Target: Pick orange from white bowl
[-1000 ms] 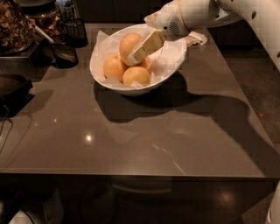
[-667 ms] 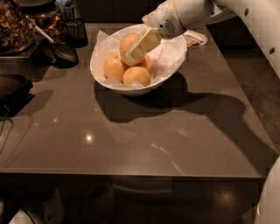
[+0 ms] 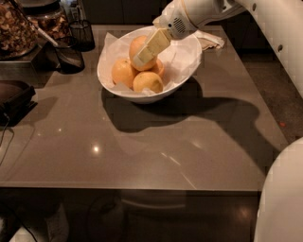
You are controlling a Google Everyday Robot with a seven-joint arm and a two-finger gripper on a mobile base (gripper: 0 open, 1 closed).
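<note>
Gripper (image 3: 144, 54) is down inside the white bowl (image 3: 142, 98), its pale tip held diagonally across the orange (image 3: 134, 47). Arm (image 3: 199, 12) comes in from 2 o'clock, angled down toward 8 o'clock, probably so it clears the bowl's higher back rim and reaches the top fruit without pushing the others. Whether the gripper is clamped on the orange or only resting against it: cannot tell, the far side is hidden behind the fruit.

Target orange is the biggest one, on top of the pile toward 12 o'clock in the bowl, so it is the easiest to take from above. Three smaller oranges sit below it: one at 8 o'clock (image 3: 123, 72), one at 6 o'clock (image 3: 147, 81), one at 4 o'clock (image 3: 159, 69), all touching it and propping it up. White paper lining (image 3: 187, 54) covers the bowl's inner wall.

The bowl stands at 12 o'clock on the grey table (image 3: 142, 151). Dark mesh cups (image 3: 69, 56) are at 10 o'clock, apart from the bowl. A crumpled cloth (image 3: 209, 40) lies just beside the rim at 2 o'clock.

Judgement: grasp stage, the orange not yet lifted out. Risk is the smooth, rounded skin slipping, or the lower oranges rolling once their load goes
</note>
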